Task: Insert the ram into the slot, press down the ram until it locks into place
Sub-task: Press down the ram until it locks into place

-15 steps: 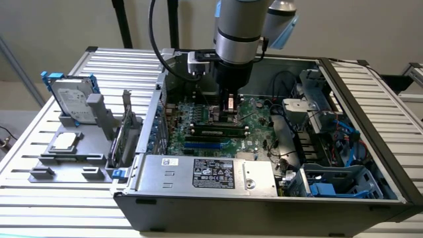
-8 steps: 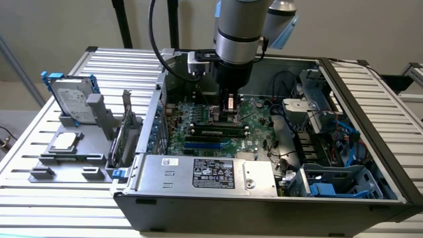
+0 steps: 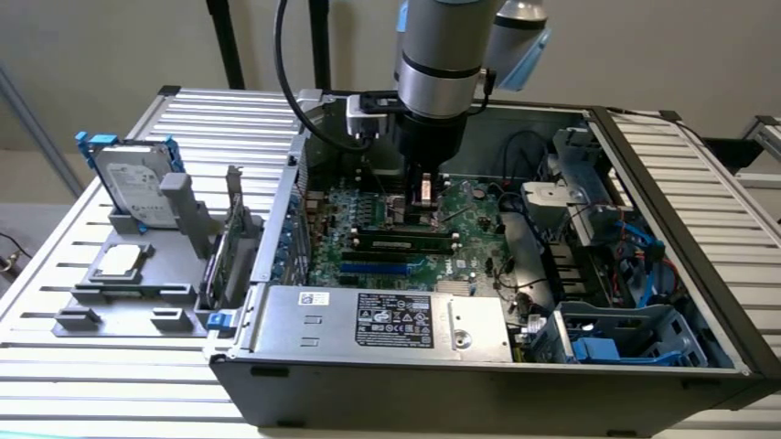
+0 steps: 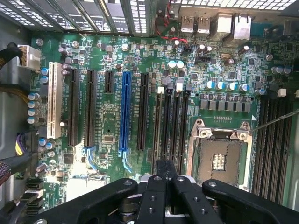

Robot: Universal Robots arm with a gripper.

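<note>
The ram [image 3: 398,243] stands edge-up in a black memory slot on the motherboard [image 3: 470,206], just behind the blue slot [image 3: 379,268]. In the wrist view the ram [image 4: 155,123] is a thin green edge in the slot [image 4: 157,150] nearest the blue slot [image 4: 124,112], with three identical bare slots [image 4: 175,121] beside it. My gripper [image 3: 422,194] hangs above the board a little behind the ram, apart from it. Its black fingers [image 4: 158,186] are pressed together, and the gripper [image 4: 165,164] is shut with nothing between them.
The open computer case holds a metal power-supply box [image 3: 390,320] at the front and cables with a blue drive cage [image 3: 610,343] at the exterior view's right. A hard drive [image 3: 134,187] stands on a grey fixture outside the case. A CPU socket [image 4: 219,154] lies beside the slots.
</note>
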